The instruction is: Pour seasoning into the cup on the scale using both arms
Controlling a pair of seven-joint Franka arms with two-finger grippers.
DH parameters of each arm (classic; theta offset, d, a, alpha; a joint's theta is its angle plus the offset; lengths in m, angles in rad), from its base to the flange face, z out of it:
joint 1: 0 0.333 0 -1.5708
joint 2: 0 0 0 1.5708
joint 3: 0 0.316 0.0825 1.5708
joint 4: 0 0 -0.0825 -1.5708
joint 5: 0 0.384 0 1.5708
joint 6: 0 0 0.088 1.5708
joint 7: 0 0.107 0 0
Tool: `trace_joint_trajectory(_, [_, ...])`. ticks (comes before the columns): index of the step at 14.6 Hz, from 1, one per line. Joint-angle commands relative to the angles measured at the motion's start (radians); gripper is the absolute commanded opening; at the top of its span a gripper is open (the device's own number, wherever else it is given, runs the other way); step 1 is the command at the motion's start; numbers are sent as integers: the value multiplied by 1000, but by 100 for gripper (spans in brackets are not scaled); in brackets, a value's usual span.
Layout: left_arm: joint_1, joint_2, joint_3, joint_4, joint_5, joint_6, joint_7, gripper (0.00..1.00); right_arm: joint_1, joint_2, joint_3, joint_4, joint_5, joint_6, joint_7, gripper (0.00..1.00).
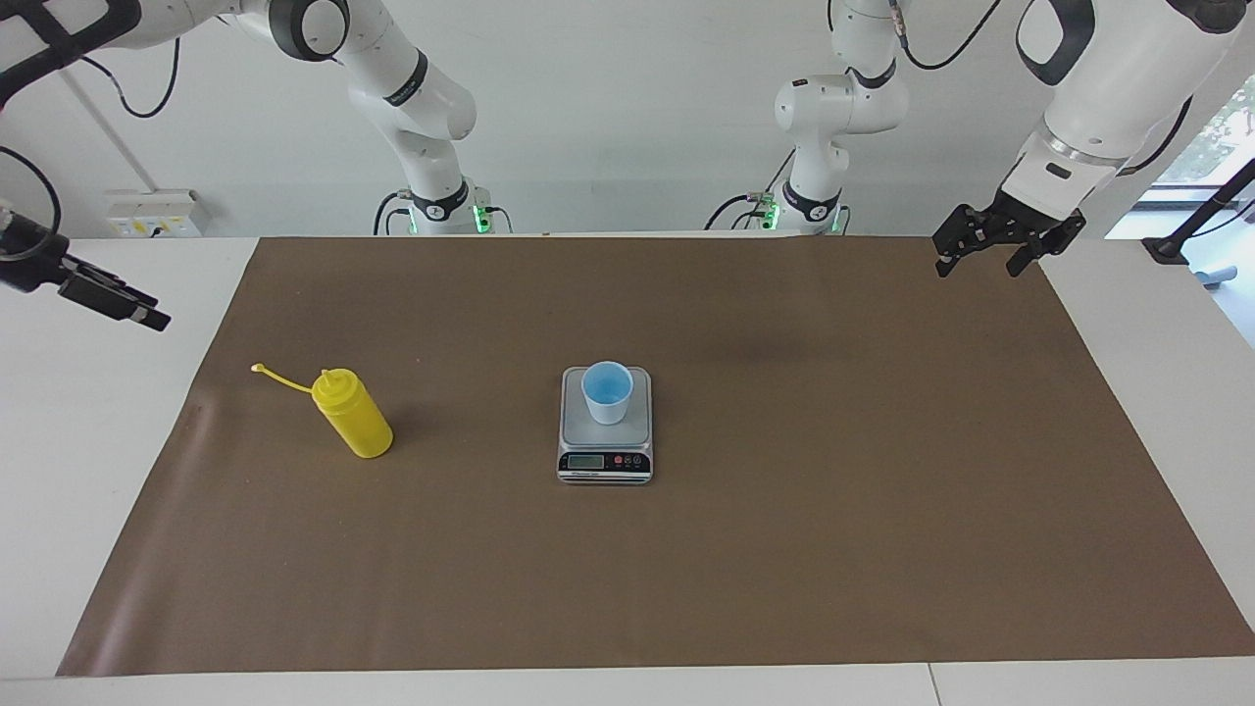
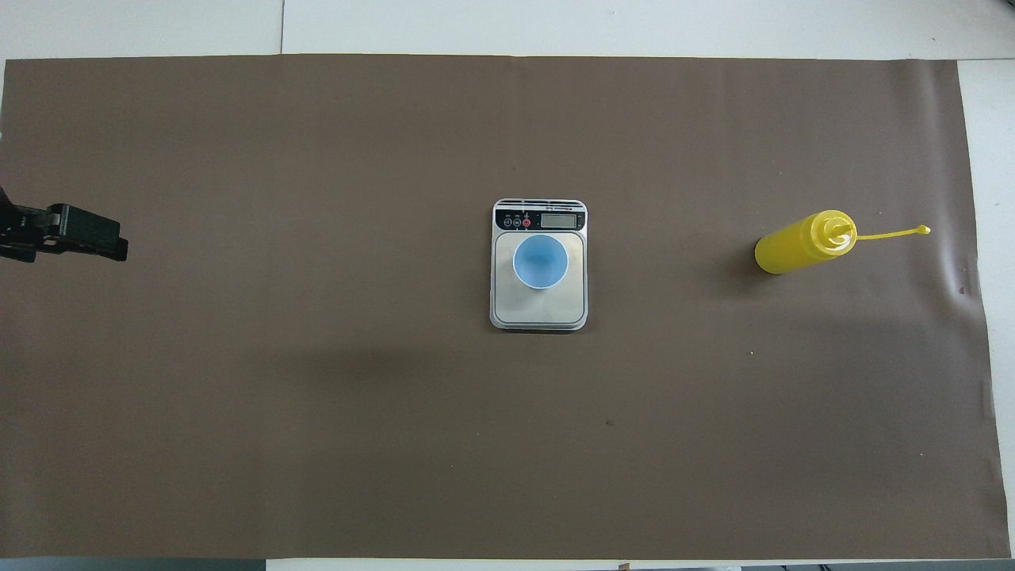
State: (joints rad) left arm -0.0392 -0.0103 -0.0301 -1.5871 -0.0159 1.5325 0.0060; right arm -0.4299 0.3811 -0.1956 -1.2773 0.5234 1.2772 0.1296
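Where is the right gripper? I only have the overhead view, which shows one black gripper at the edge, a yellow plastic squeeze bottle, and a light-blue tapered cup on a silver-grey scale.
Observer: The right gripper hangs over the white tabletop, just off the brown mat at the right arm's end, holding nothing.
Operator: Is the gripper I can see touching the mat?
Observer: No. That left gripper hangs well above the mat's left-arm end, open and pointing down.
Operator: Is the bottle lying down?
Observer: No, the yellow plastic squeeze bottle stands upright on its base.
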Motion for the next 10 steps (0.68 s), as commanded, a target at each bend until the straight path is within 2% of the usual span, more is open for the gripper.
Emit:
trace_joint_trajectory(1, [4,-37,4,-36,-7,-6,11,100,16,-68,-18,-140,17,-13,15,100])
trace_joint_trajectory(2, [4,-40,4,-42,-4,-6,9,100,28,-79,-21,-166,14,-13,27,100])
trace_joint_trajectory(6, [4,-40,3,-44,11,3,8,100,34,-77,-30,-155,-20,43,57,100])
trace_joint_trajectory(7, [5,-40,4,-42,11,1,14,100,34,-79,-31,-152,-31,47,136,100])
trace_joint_trajectory(9, [7,-40,4,-42,11,3,11,100,34,-76,-18,-149,-33,112,597,100])
trace_joint_trajectory(10, [7,-40,4,-42,11,3,8,100,34,-74,-5,-142,-33,111,702,100])
